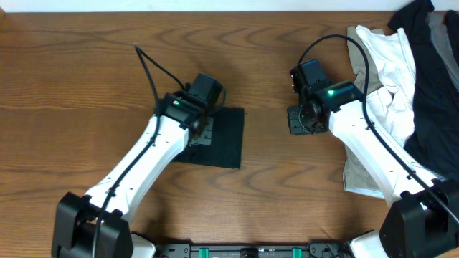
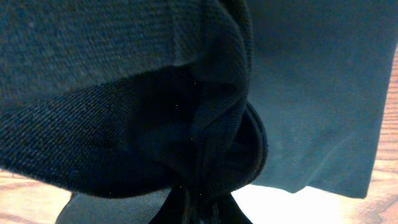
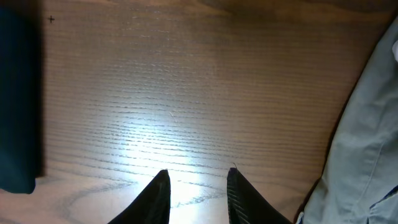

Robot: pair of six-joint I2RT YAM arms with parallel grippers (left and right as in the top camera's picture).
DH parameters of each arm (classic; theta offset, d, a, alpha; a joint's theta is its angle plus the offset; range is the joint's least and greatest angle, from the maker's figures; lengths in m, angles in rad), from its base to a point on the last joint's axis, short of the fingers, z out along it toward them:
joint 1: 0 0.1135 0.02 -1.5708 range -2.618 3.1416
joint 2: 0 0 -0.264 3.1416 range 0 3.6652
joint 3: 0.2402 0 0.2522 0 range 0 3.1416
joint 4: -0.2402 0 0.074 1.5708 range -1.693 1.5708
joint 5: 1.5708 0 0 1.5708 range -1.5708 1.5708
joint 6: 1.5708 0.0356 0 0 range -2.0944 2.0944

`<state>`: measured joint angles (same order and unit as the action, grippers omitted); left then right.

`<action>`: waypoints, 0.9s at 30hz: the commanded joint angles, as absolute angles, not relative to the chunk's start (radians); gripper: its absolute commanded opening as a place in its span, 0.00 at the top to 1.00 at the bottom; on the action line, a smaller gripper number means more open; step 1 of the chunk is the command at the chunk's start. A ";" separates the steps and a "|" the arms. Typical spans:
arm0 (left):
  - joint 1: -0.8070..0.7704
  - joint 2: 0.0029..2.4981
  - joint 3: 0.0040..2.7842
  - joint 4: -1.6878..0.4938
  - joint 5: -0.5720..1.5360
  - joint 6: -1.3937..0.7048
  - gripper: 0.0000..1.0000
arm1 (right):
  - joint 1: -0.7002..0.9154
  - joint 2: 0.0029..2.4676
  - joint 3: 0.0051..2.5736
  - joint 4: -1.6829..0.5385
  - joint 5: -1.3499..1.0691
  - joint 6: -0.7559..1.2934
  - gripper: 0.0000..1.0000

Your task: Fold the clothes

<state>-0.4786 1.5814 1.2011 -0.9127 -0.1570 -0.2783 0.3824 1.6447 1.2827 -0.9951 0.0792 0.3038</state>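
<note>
The clothes (image 1: 226,140), a plain black shirt, lie folded into a small rectangle on the wooden table, left of centre. My left gripper (image 1: 201,133) is raised above the rectangle's left part, shut on a bunched fold of the black fabric (image 2: 155,124), which fills the left wrist view right up to the gripper (image 2: 199,211). My right gripper (image 1: 298,120) hovers over bare wood to the right of the shirt. Its fingers (image 3: 155,196) stand apart with nothing between them, so the gripper (image 3: 198,183) is open. The shirt's edge (image 3: 17,99) shows at the far left of the right wrist view.
A pile of white garments (image 1: 391,79) and a beige one (image 1: 358,178) lies at the right under my right arm, and the beige cloth (image 3: 367,137) is close beside the right fingers. A dark garment (image 1: 436,86) covers the far right edge.
</note>
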 commanded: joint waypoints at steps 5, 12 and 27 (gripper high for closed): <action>-0.547 1.615 1.199 -0.831 -0.043 -0.369 0.87 | 0.373 1.647 1.292 -0.995 0.094 0.318 0.71; -0.595 1.622 1.199 -0.804 0.012 -0.379 0.62 | 0.373 1.647 1.292 -1.000 0.094 0.318 0.71; -0.407 1.388 1.243 -0.858 -0.207 -0.311 0.59 | 0.373 1.647 1.292 -0.999 0.094 0.318 0.69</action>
<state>-0.4839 1.4498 1.2072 -0.8574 -0.0879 -0.3283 0.3824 1.6447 1.2827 -0.9985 0.0799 0.3038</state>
